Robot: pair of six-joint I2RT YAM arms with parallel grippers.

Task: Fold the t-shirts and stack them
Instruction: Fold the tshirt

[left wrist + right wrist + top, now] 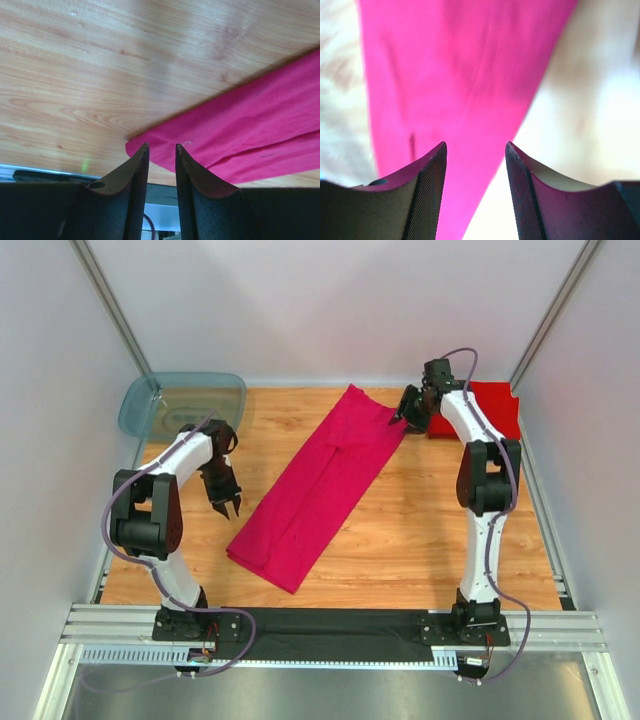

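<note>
A magenta-pink t-shirt (318, 487) lies folded into a long strip, running diagonally from the table's back centre to the front left. A brighter red folded t-shirt (482, 408) lies at the back right. My left gripper (229, 507) is open and empty, hovering just left of the strip's near end; the left wrist view shows that cloth corner (240, 142) beyond its fingertips (141, 155). My right gripper (404, 416) is open and empty over the strip's far right corner; the right wrist view shows pink cloth (455, 85) under its fingers (437, 157).
A translucent blue-grey plastic tub (185, 405) stands at the back left corner. The wooden table (430, 530) has white walls on three sides and a metal rail along its near edge.
</note>
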